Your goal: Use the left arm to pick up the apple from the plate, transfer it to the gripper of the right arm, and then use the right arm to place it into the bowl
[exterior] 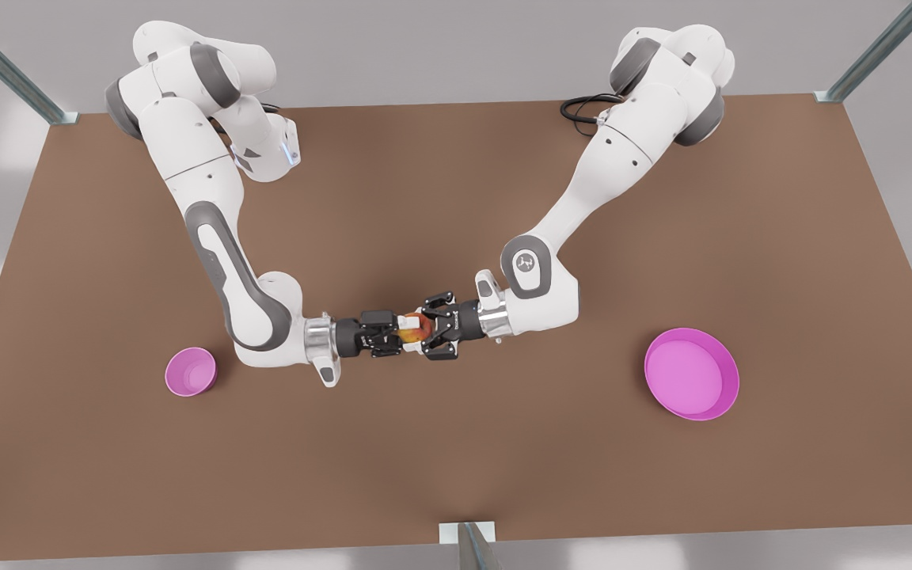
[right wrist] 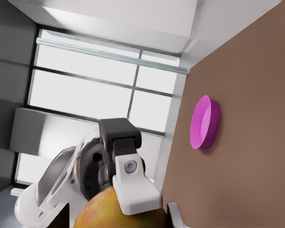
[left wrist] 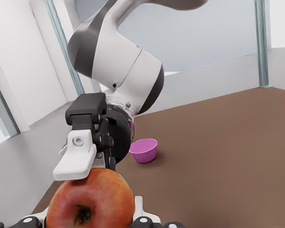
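Above the table's middle, the red-orange apple [exterior: 418, 328] hangs between two grippers that meet tip to tip. From the front view's left comes my right gripper [exterior: 408, 323], shut on the apple. In the left wrist view one of its white fingertips [left wrist: 78, 159] presses the top of the apple [left wrist: 90, 202]. From the front view's right comes my left gripper [exterior: 427, 326]; its black claw is spread open around the apple's sides. The pink bowl [exterior: 191, 370] stands near the right arm's wrist, and the magenta plate [exterior: 692, 374] lies empty at the front view's right.
Both forearms slope down over the brown table [exterior: 456, 475]. Metal frame posts [exterior: 468, 546] stand at the front edge and back corners. The bowl [left wrist: 144, 150] shows beyond the right wrist, the plate [right wrist: 205, 122] in the right wrist view.
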